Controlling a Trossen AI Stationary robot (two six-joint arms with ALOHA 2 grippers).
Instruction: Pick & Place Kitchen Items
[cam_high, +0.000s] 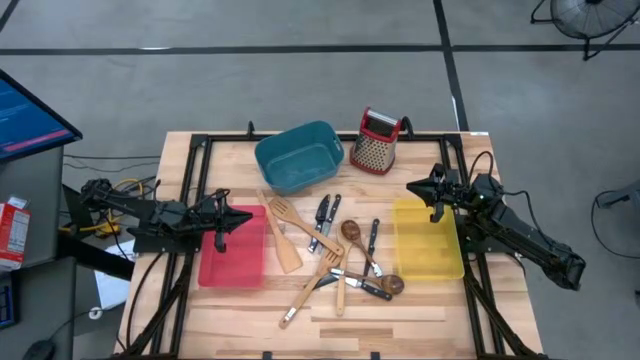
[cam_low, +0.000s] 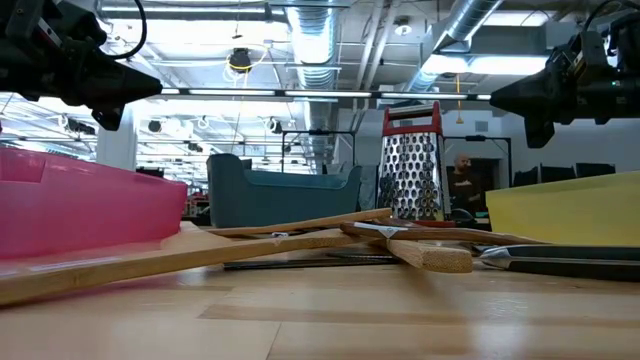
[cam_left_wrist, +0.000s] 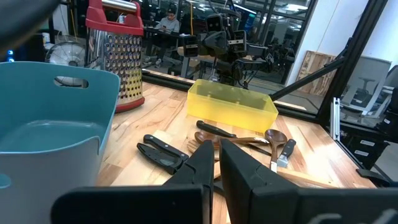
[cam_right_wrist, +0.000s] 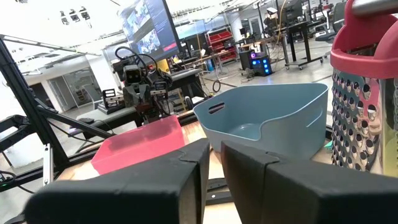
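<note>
Several kitchen utensils (cam_high: 330, 255) lie loose on the wooden table between the bins: pale wooden spatulas (cam_high: 283, 240), a dark wooden spoon (cam_high: 352, 233) and black-handled knives (cam_high: 322, 222). They also show in the left wrist view (cam_left_wrist: 249, 140) and the low view (cam_low: 330, 240). My left gripper (cam_high: 248, 215) is shut and empty, held above the red bin (cam_high: 235, 262) and pointing toward the table's right edge. My right gripper (cam_high: 410, 186) is partly open and empty, held above the far left corner of the yellow bin (cam_high: 428, 245) and pointing toward the table's left edge.
A teal bin (cam_high: 297, 155) and a red-topped metal box grater (cam_high: 376, 142) stand at the table's far side. The red bin is on the left and the yellow bin on the right of the utensils. Bare wood lies along the near edge (cam_high: 400, 325).
</note>
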